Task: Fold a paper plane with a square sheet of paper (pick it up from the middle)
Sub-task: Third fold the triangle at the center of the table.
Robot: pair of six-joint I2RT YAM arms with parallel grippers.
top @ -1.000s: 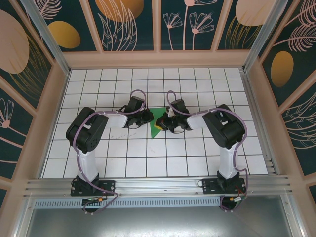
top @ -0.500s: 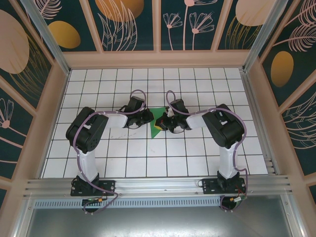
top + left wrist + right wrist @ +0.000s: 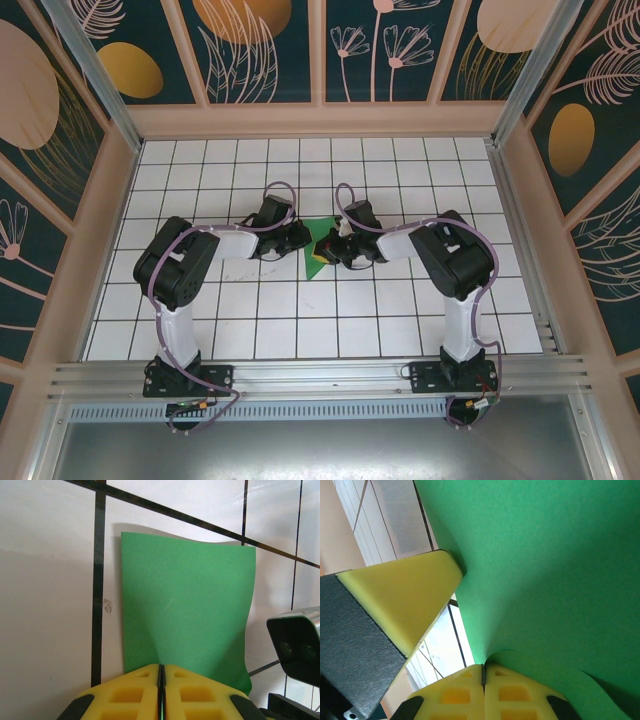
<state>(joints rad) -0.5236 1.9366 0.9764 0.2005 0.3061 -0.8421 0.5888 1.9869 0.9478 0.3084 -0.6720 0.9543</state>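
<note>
The green square sheet of paper lies at the table's middle between my two grippers. In the left wrist view the sheet of paper spreads flat over the white tiles, and its near edge reaches my left gripper, which is slightly open. My right gripper is shut on the opposite edge, where the paper curls up into the jaws. From above, the left gripper and right gripper nearly meet over the sheet. No paper plane shape is in view.
The left gripper's yellow finger looms close in the right wrist view. The right wrist's camera housing sits just beyond the paper's right edge. White gridded tiles surround the arms, with patterned walls on three sides.
</note>
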